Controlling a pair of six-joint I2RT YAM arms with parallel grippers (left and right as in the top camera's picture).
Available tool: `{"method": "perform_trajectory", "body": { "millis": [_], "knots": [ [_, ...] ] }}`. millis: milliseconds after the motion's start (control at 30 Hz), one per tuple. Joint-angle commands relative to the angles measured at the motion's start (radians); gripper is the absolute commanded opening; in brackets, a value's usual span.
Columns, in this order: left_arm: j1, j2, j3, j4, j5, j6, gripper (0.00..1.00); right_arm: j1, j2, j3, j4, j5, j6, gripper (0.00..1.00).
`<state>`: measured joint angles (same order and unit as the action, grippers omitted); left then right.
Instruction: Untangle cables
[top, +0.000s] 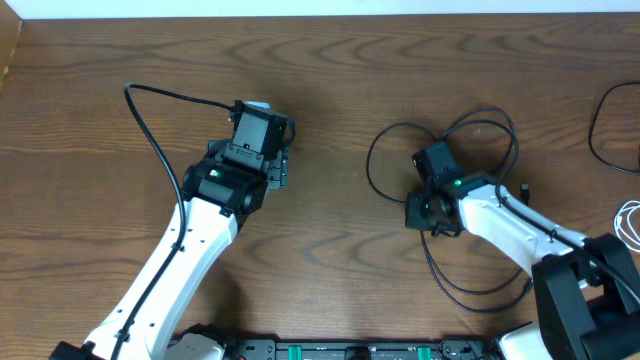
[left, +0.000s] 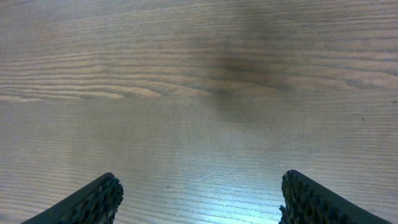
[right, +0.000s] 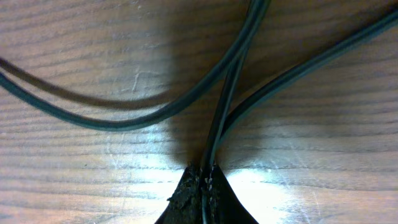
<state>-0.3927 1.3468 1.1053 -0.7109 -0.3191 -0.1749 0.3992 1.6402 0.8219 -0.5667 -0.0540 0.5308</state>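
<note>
Left arm (top: 190, 250): reaches up the table from the near edge. A thicker black wire (top: 150, 135) arcs off it, out to the left of the left gripper.
Left gripper (left: 200, 200): its two textured fingers (left: 93, 200) stand wide apart with nothing between them. It is well above the wood, with only bare grain ahead of it.
Table (top: 330, 240): brown wood. The stretch between the two grippers carries cable only in its right part.
Black cable (right: 112, 122): lies well to the right of the left gripper, looped loosely around the right gripper. Strands curve off to the right gripper's left, cross just ahead of its tips and run on behind it toward the near edge.
Right gripper (right: 203, 184): fingertips pressed together and clamped on one strand of the black cable, right at the table surface. A second strand passes just beside the pinch.
White cable (top: 621, 222): a small curl at the table's right edge, well to the right of the right gripper and apart from the black loops.
Far-right black loop (top: 593, 125): ahead of the white cable. I cannot tell what it belongs to.
</note>
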Motion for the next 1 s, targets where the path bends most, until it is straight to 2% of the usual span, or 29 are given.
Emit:
{"method": "perform_trajectory", "body": {
  "millis": [0,200,433,533,667,967],
  "knots": [
    [0.005,0.006,-0.006,-0.003,-0.003,0.014,0.83,-0.041,0.020,0.135,-0.033,0.054,-0.036,0.01],
    [0.005,0.006,-0.006,-0.003,-0.003,0.014,0.83,-0.097,0.020,0.378,-0.105,0.207,-0.107,0.01],
    [0.005,0.006,-0.006,-0.003,-0.003,0.014,0.83,-0.187,0.020,0.610,-0.080,0.484,-0.129,0.01],
    [0.005,0.006,-0.006,-0.003,-0.003,0.014,0.83,-0.238,0.020,0.640,-0.002,0.575,-0.149,0.01],
    [0.005,0.006,-0.006,-0.003,-0.003,0.014,0.83,-0.330,0.020,0.640,0.142,0.587,-0.199,0.01],
    [0.005,0.006,-0.006,-0.003,-0.003,0.014,0.83,-0.527,0.021,0.639,0.257,0.587,-0.199,0.01]
  ]
}}
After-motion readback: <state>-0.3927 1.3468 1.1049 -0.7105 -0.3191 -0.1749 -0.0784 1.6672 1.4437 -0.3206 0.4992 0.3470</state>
